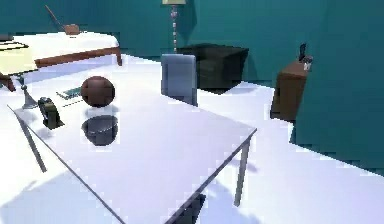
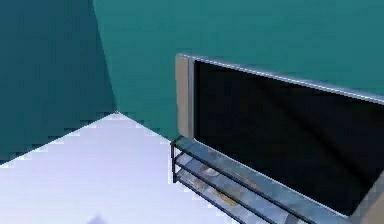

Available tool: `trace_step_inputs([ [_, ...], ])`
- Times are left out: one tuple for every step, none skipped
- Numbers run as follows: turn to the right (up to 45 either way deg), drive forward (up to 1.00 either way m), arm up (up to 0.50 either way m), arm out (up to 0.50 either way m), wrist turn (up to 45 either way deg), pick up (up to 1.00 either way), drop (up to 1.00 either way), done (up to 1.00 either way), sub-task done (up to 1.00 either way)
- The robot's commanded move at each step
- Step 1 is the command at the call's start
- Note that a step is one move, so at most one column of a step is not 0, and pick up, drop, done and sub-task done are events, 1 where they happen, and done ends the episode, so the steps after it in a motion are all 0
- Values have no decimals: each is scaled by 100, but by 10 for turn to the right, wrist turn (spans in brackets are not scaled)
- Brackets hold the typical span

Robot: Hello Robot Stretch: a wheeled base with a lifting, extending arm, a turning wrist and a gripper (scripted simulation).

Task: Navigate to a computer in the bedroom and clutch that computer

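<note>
White worktop (image 1: pixel 190 150), cut off at the forward view's bottom edge, carries a brown ball (image 1: pixel 98 91) and a dark bowl (image 1: pixel 100 130). Far right, perhaps the computer (image 1: pixel 303 52), a dark upright blob too small to tell, stands on a brown dresser (image 1: pixel 290 95). The gripper's state cannot be told.

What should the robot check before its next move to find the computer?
1. In a bedroom: bed at the forward view's left. Ok.
2. Computer spotted: small dark thing on the wooden dresser, too small to name. Cannot tell.
3. Computer on the white table: I see a brown ball and dark bowl. Not ok.
4. Way to the dresser: floor right of the table looks bare. Ok.
5. Room to turn: big dark screen looks close on the arm side. Cannot tell.
</note>
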Motion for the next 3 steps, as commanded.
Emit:
trace_step_inputs([
  [330, 0, 0, 0, 0, 0, 0, 0, 0],
  [30, 0, 0, 0, 0, 0, 0, 0, 0],
  [0, 100, 0, 0, 0, 0, 0, 0, 0],
])
